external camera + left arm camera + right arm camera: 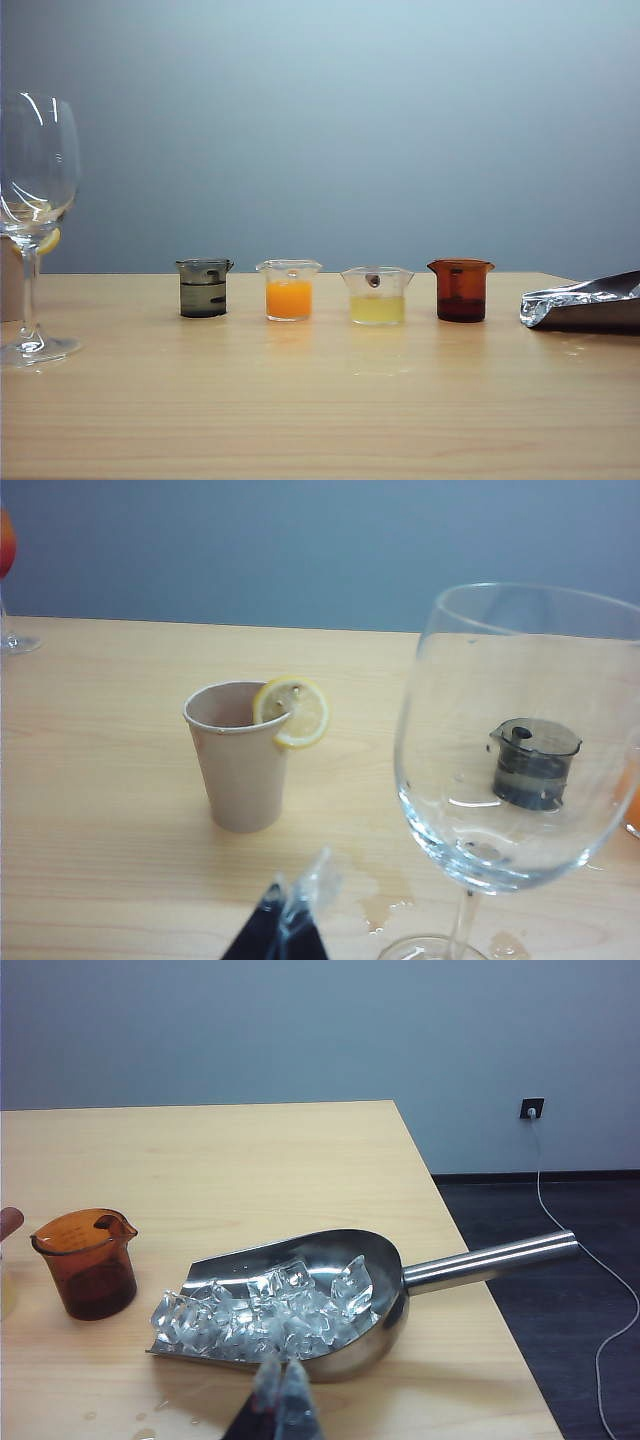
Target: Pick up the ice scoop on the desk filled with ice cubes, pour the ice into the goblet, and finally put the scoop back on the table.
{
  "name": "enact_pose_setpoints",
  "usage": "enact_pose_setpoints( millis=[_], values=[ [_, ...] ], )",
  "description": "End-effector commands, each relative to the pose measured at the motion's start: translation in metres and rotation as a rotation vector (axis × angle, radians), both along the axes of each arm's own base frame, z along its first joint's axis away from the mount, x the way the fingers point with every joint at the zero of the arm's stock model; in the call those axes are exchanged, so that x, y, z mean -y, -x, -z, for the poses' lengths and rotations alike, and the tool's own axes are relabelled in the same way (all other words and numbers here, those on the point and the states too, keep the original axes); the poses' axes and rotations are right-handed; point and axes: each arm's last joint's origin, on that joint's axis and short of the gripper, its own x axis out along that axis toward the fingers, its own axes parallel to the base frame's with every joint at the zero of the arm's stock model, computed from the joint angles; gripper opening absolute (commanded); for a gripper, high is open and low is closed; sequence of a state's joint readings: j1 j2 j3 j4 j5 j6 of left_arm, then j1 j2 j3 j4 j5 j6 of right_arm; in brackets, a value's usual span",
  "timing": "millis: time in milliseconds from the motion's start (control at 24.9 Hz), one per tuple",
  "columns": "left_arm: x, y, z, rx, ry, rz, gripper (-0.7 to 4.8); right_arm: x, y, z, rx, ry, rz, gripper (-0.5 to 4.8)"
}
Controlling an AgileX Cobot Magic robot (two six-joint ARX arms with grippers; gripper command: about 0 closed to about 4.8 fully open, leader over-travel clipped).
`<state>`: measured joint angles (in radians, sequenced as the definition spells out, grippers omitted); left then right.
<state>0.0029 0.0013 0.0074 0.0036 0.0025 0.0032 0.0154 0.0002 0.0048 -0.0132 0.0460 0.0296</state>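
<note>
Where the desk (320,400) runs out at three o'clock from where I stand, the ice scoop (330,1300) lies flat on the wood, a shiny silver trough with a rounded back and a straight tube handle (490,1260) reaching over the table edge. Its bowl is heaped with ice cubes (260,1315), clear glassy chunks too jumbled to count.

One goblet (35,220) stands at nine o'clock, tall, clear and empty, with small wet patches (385,910) by its foot. Four small beakers sit in a row across the middle: dark grey (203,287), orange (289,290), pale yellow (377,295) and amber-brown (461,290), the last nearest the scoop. One tan paper cup (240,755) with a lemon slice (292,710) on its rim stands beyond the goblet.

Neither arm shows from the front. The right gripper (280,1400) hangs well above the table, short of the scoop, tips pressed together on nothing. The left gripper (290,920) hovers near the goblet, its tips close together and empty.
</note>
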Motion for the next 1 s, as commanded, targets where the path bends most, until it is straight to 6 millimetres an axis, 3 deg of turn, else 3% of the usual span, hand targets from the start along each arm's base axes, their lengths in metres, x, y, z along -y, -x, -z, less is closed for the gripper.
enact_pose_setpoints(
  millis=[40,241,321,442,643,1004],
  values=[
    [0.000,0.000,-0.002,0.014,0.000,-0.003,-0.06,0.000,0.000,-0.002,0.018,-0.003,0.000,-0.06],
    [0.000,0.000,-0.002,0.016,0.003,-0.002,-0.06,0.000,0.000,-0.003,0.021,-0.004,-0.002,-0.06],
    [0.000,0.002,-0.010,0.041,0.051,-0.002,-0.06,0.000,0.002,-0.014,0.047,-0.005,-0.003,-0.06],
    [0.000,0.008,-0.034,0.078,0.178,0.005,-0.06,0.000,0.011,-0.045,0.106,-0.049,0.002,-0.06],
    [0.000,0.020,-0.084,0.121,0.178,0.026,-0.06,0.000,0.015,-0.095,0.148,-0.053,0.002,-0.06],
    [0.004,0.011,-0.150,0.008,0.112,0.133,-0.05,0.002,-0.008,-0.152,0.128,-0.167,0.060,-0.06]
  ],
)
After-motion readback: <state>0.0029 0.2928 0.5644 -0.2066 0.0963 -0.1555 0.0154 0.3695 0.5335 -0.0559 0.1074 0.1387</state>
